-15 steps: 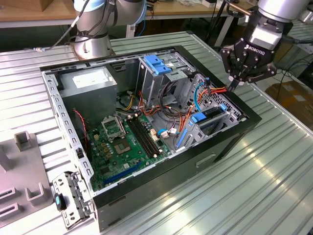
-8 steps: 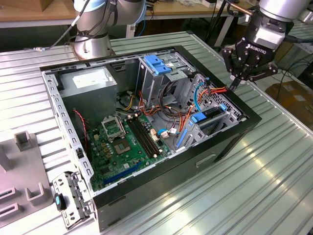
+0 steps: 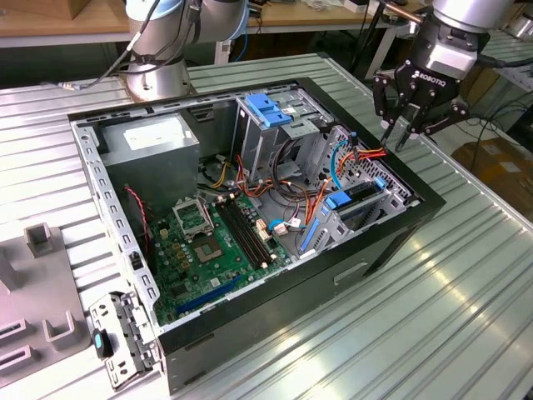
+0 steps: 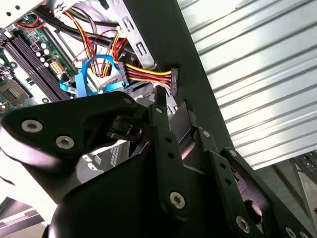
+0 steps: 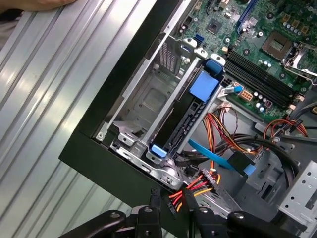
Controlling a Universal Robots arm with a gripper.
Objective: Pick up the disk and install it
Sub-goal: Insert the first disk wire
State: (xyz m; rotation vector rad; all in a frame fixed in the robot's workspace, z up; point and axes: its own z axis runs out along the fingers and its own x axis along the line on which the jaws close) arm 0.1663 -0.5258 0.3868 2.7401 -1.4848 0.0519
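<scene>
Ribbed metal bench (image 3: 466, 275), open black computer case (image 3: 366, 267) lying on it. Disk (image 3: 360, 193) stands on edge in silver sheet-metal bay (image 5: 143, 99), at 3 o'clock of case in exterior view. Blue plastic rails ride bay slots, so judged seated. Flat dark slab, smooth. Claw (image 3: 400, 132) hangs at 1 o'clock from disk, above case rim: narrow gap, holding nothing. Red-yellow cable bundle (image 3: 366, 154) loose beside bay. Green circuit board (image 3: 216, 242) at 9 o'clock from disk.

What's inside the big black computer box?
A green circuit board, a grey power box, a metal cage with a blue handle, and red and yellow wires. Whatever lies under the board and cage is covered.
</scene>
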